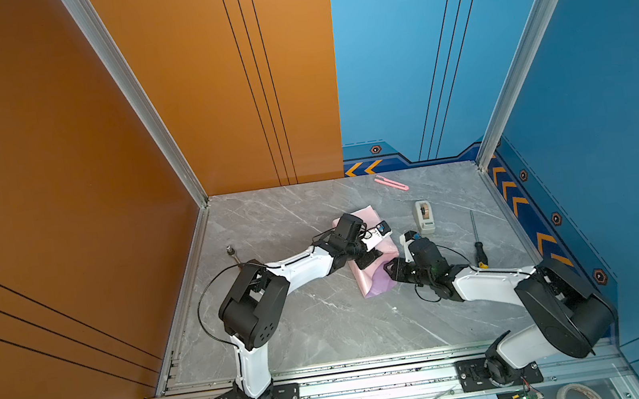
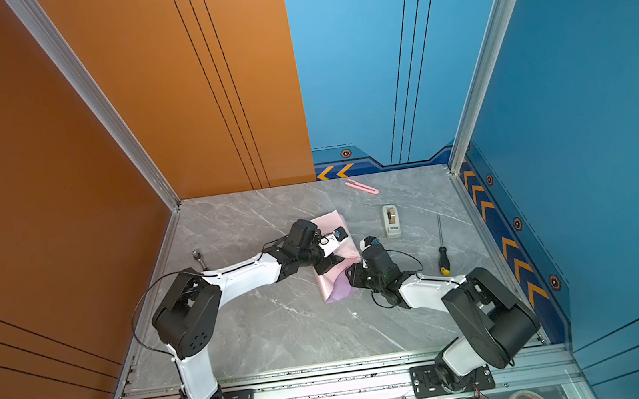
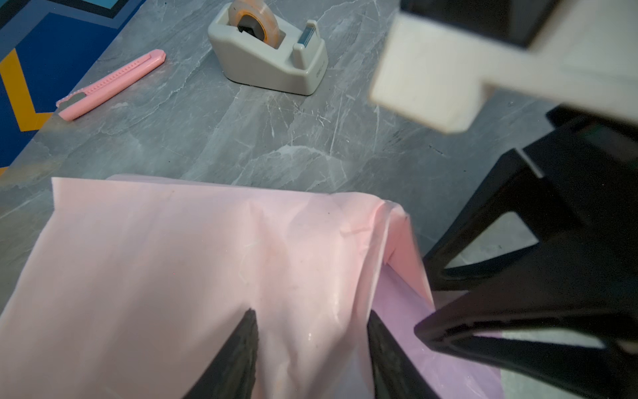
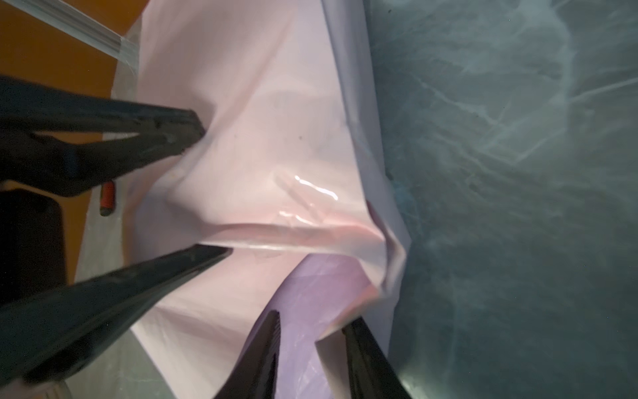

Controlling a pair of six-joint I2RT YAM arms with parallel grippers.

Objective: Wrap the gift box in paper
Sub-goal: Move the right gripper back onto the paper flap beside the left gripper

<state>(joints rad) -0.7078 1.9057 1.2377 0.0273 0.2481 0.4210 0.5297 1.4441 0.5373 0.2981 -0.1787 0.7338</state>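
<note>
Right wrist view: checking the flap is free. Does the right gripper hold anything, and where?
Nothing is held: the right gripper stands open astride a lilac flap of the paper, not pinching it.

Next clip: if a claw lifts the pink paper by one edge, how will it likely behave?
The paper would likely flop, not hold shape: it sags and creases where it drapes. It looks thin and light, so a push would probably wrinkle it or slide it on the smooth table. The loose lilac flap may spring back unless held.
</note>
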